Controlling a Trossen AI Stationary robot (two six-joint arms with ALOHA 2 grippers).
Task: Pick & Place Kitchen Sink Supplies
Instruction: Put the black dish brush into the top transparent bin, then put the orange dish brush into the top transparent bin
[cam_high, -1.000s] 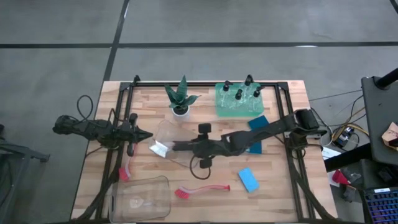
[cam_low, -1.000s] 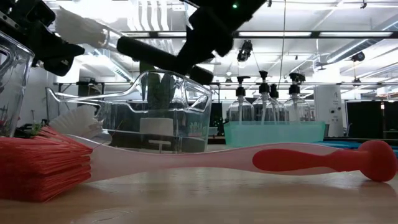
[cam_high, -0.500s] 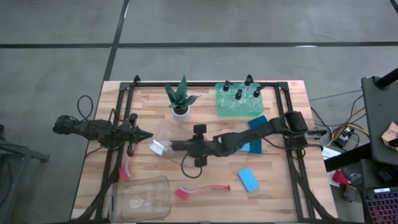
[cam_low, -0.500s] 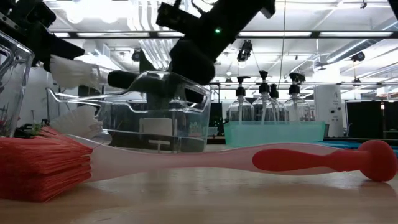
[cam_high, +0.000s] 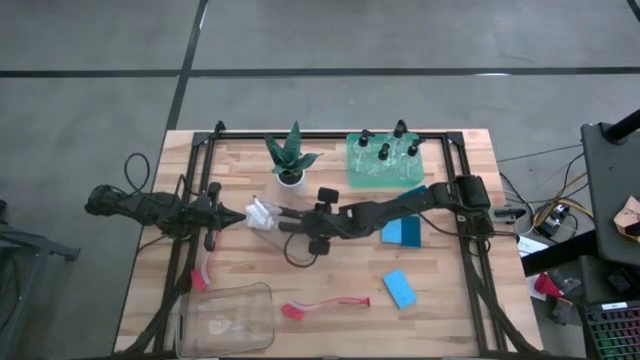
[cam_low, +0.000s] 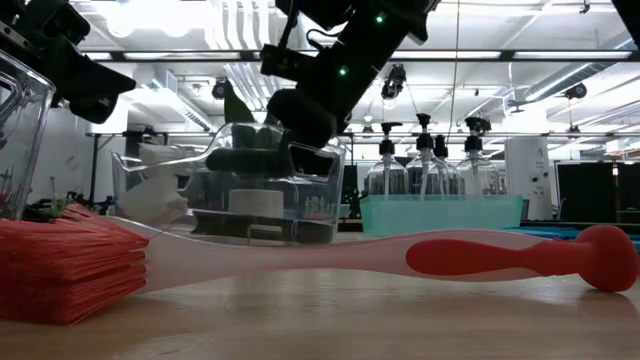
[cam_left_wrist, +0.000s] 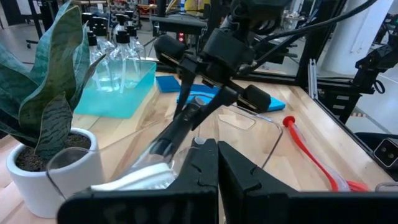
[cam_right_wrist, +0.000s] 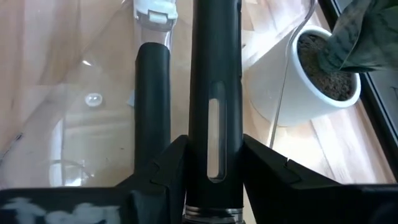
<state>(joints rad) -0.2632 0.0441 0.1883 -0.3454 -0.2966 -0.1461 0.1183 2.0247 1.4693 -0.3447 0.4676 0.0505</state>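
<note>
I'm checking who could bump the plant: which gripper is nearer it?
Right. The right gripper sits just in front of the plant, holding a black-handled brush; the left gripper is farther to the plant's left.

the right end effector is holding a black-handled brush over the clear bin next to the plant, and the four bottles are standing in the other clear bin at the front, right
Not quite. The right end effector does hold the black-handled brush at the clear bin beside the plant. But the high view shows the four bottles standing in the green tray at the back, not in the front clear bin.
</note>
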